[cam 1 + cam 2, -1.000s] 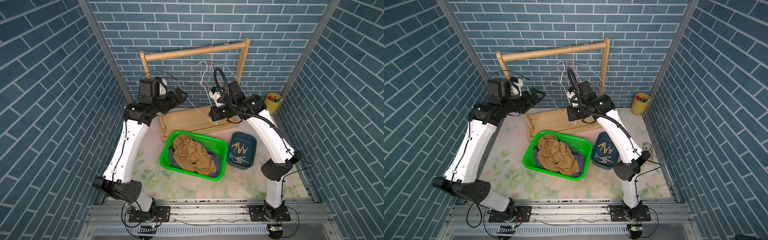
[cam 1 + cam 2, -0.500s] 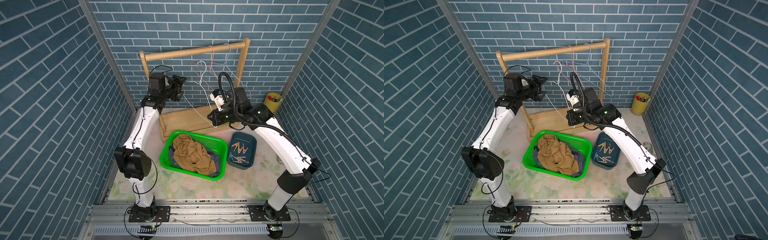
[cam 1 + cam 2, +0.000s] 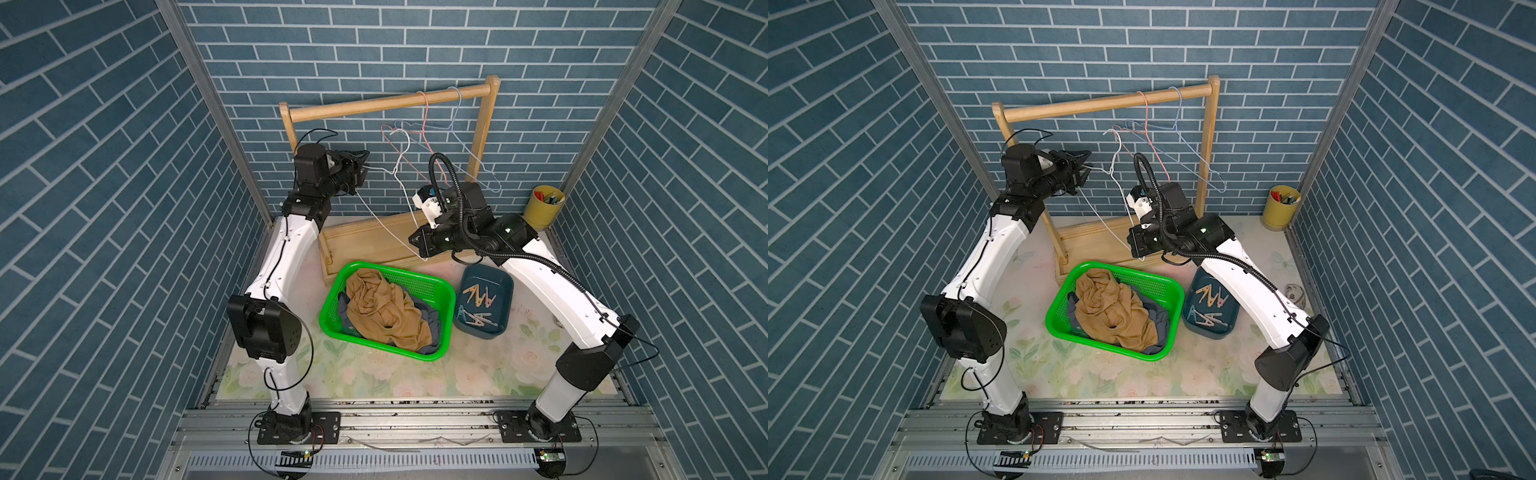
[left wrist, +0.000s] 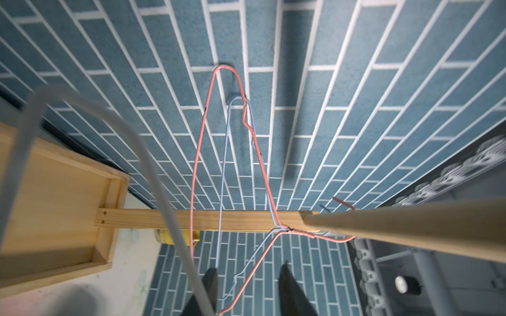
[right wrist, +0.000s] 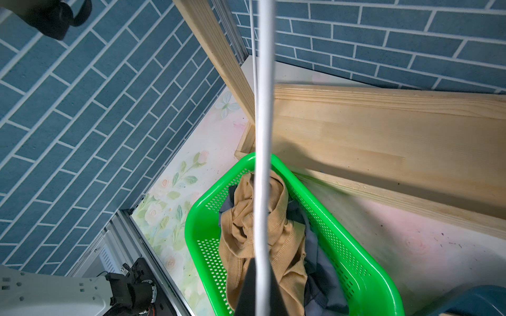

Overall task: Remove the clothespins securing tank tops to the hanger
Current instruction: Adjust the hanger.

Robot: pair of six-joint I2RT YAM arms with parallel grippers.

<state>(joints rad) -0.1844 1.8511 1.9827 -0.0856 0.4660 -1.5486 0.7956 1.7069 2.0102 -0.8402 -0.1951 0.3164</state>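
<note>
Of three wire hangers, the pink hanger (image 4: 192,191) and blue hanger (image 4: 224,175) hang on the rail (image 3: 365,108). The white hanger (image 5: 264,109) is pinched in the right hand (image 5: 258,270) and passes the left hand (image 3: 363,166), whose fingers stand somewhat apart. About six clothespins (image 3: 478,297) lie in one tray (image 3: 503,286), and two tank tops (image 3: 382,311) show in one basket (image 5: 190,238).

The table (image 3: 374,374) was covered with a pale mat printed with flowers. At the back of it stood the wooden base (image 3: 365,241) of a clothes rack. A green basket (image 3: 419,286) stood just in front of this base, a dark blue tray (image 3: 494,278) just beside the basket, and a yellow cup (image 3: 540,214) in the back corner.
</note>
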